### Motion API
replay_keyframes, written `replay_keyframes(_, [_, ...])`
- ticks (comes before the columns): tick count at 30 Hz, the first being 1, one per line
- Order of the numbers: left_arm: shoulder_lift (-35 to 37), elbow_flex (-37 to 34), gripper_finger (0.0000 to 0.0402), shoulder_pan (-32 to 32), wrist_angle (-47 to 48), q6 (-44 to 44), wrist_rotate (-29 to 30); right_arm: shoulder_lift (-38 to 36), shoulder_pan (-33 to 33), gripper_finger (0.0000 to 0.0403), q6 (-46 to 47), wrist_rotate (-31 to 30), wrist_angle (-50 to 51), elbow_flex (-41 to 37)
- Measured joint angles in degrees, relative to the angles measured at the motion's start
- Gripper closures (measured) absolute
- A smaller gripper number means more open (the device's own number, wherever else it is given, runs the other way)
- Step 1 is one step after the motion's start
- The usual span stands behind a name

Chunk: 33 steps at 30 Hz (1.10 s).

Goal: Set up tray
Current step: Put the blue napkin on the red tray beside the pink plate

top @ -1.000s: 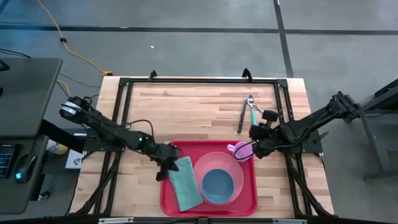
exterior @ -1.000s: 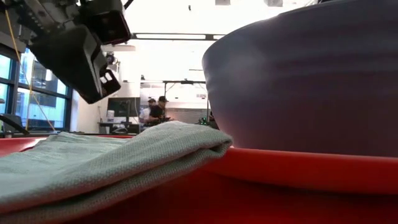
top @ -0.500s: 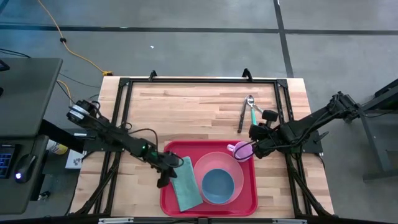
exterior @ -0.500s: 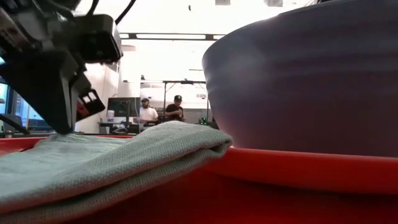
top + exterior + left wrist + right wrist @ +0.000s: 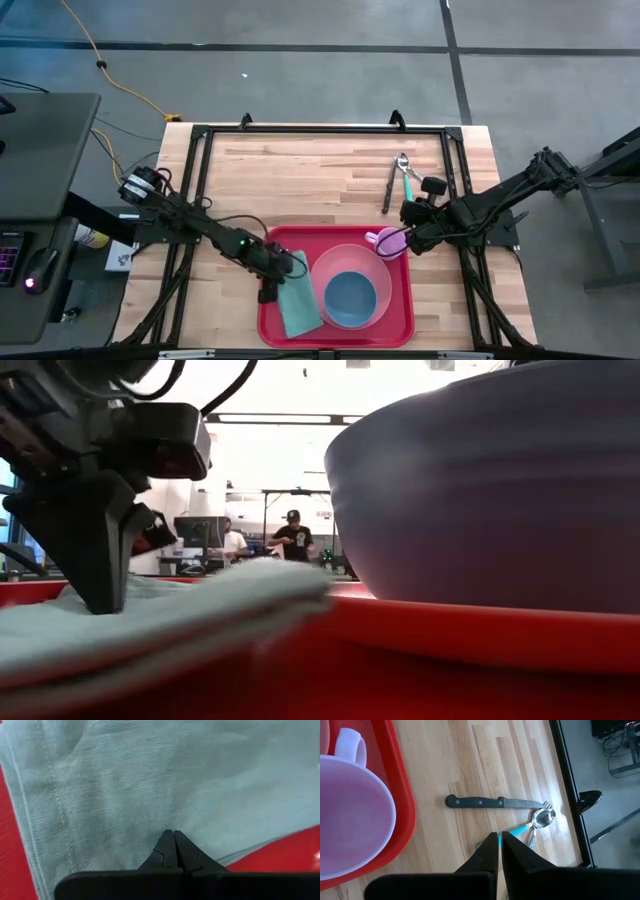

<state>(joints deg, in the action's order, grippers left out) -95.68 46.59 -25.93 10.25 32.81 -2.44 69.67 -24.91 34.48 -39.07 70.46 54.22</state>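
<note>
The red tray (image 5: 400,322) lies at the table's near edge. On its left part lies a folded grey-green cloth (image 5: 300,308) (image 5: 150,775) (image 5: 170,605). A pink plate (image 5: 325,262) with a blue bowl (image 5: 350,297) (image 5: 480,490) fills the tray's middle. A pale purple mug (image 5: 386,243) (image 5: 350,805) stands at the tray's far right corner. My left gripper (image 5: 272,287) (image 5: 173,836) is shut, with its tips on the cloth. My right gripper (image 5: 410,240) (image 5: 499,840) hangs shut just right of the mug, over the bare table. My left gripper presses its shut fingertips (image 5: 98,575) down on the cloth's top layer (image 5: 170,822), at the cloth's far left part. The fingers come slanting down from the table's left. The cloth lies flat on the tray under them.
A black-handled knife (image 5: 388,190) (image 5: 490,802), a spoon (image 5: 543,817) and a turquoise-handled piece of cutlery (image 5: 409,182) lie on the wood beyond the tray's far right corner. A black frame (image 5: 320,130) runs round the table. The table's far half is bare wood. People stand far off in the room.
My left gripper has gone almost straight down, tipping steeper, from above the cloth's far end onto the cloth. The cloth's raised fold has sunk flatter under it. My right gripper has kept still.
</note>
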Motion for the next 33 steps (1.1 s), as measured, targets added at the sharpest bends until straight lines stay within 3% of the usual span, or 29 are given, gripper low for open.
replay_keyframes(5, [-0.28, 9.37, 0.0392, 0.02, 22.05, -3.44, 2.94, 0.00, 0.02, 0.0403, 0.00, 0.17, 0.00, 0.00])
replay_keyframes(8, [-0.28, 13.10, 0.0392, 0.02, 28.85, -5.09, 5.33, 0.00, 0.02, 0.0403, 0.00, 0.20, 0.00, 0.00])
replay_keyframes(22, [-0.68, 15.97, 0.0392, 0.34, 29.02, -7.10, 10.52, 0.00, 0.01, 0.0403, 0.00, 0.92, 0.00, 0.02])
replay_keyframes(33, [-5.21, 16.41, 0.0393, 4.05, 26.34, -13.82, 8.37, 0.02, 0.02, 0.0403, -0.19, 1.06, -0.01, 0.03])
